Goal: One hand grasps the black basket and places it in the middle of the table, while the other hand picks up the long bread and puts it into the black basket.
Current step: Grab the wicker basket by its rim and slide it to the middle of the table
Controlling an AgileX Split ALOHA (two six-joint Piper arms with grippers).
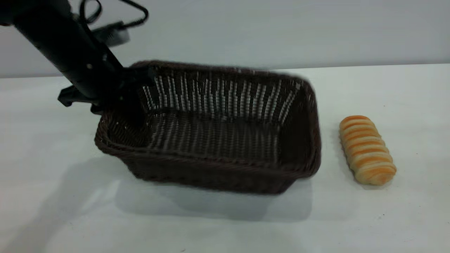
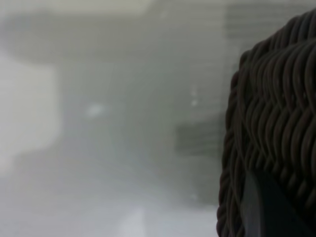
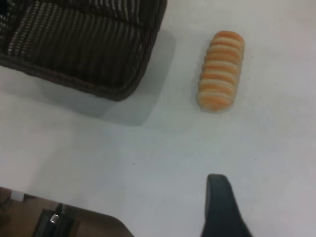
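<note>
The black basket (image 1: pixel 211 140) is at the centre-left of the table (image 1: pixel 225 225). It hangs a little above the table, with its shadow under it. My left gripper (image 1: pixel 132 88) is shut on the braided rim of the basket's left end. In the left wrist view one finger (image 2: pixel 261 207) lies against the weave (image 2: pixel 276 98). The long bread (image 1: pixel 366 149) lies on the table just right of the basket. My right gripper (image 3: pixel 269 197) is open and empty, above the table short of the bread (image 3: pixel 220 70) and basket (image 3: pixel 84 44). Only one of its fingers (image 3: pixel 219 202) shows.
The table's edge (image 3: pixel 98 210) shows near my right gripper. A plain grey wall (image 1: pixel 281 31) stands behind the table. White tabletop lies in front of the basket and round the bread.
</note>
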